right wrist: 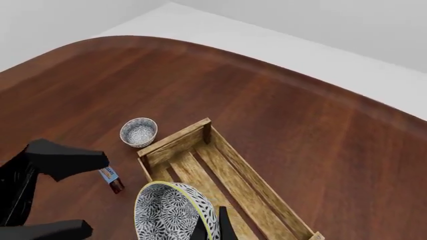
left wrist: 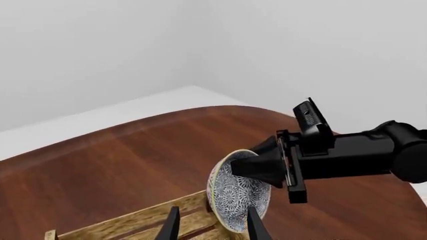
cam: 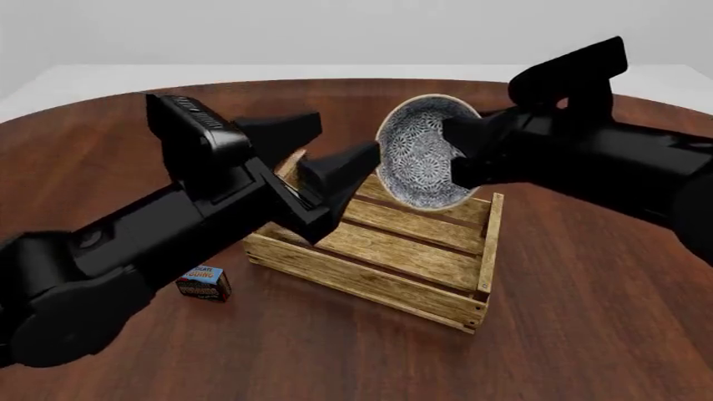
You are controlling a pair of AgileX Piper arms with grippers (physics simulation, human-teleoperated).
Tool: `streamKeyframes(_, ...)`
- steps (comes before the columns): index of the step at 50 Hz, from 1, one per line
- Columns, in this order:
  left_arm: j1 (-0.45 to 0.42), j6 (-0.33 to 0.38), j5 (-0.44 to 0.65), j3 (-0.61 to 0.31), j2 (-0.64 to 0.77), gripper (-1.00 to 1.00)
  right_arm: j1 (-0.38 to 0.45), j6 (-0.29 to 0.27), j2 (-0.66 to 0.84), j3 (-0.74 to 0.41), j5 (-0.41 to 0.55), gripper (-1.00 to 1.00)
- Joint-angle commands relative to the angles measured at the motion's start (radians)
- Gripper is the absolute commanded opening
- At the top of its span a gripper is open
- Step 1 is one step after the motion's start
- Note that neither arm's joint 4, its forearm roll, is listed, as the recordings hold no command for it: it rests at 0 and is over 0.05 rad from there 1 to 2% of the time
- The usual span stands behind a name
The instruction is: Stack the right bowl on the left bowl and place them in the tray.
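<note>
Above the tray (cam: 446,259) — right gripper (cam: 452,154) pinches right bowl (cam: 418,159).

Both arms were matte black throughout, with no cables, screws or coloured markings that could be made out. The left arm (cam: 123,242) was a thick rounded tube widening toward its base, and near the wooden crate (cam: 385,251) it carried a boxy black camera housing (cam: 195,138) with a ribbed top edge. Its end effector (cam: 317,163) ended in two tapered, wedge-shaped black fingers. The right arm (cam: 624,163) had the same bulky rounded links and an angular block on top; its end effector (left wrist: 263,167) showed a flat cross plate behind a cone-shaped finger.
</note>
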Motion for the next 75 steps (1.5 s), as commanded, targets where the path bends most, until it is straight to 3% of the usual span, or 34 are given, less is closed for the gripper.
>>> streamKeyframes(1, -0.004, -0.012, -0.016, -0.012, 0.046, 1.00, 0.026, -0.005, -0.013, -0.007, 0.008, -1.00)
streamKeyframes(56, 0.012, -0.052, -0.087, -0.070, 0.258, 1.00, 0.105, -0.044, -0.071, 0.005, 0.045, -1.00)
streamKeyframes(57, 0.021, -0.062, -0.091, -0.068, 0.257, -1.00, 0.106, -0.044, -0.071, 0.005, 0.045, -1.00)
streamKeyframes(75, 0.024, -0.089, -0.106, -0.053, 0.242, -1.00, 0.103, -0.050, -0.072, 0.004, 0.045, -1.00)
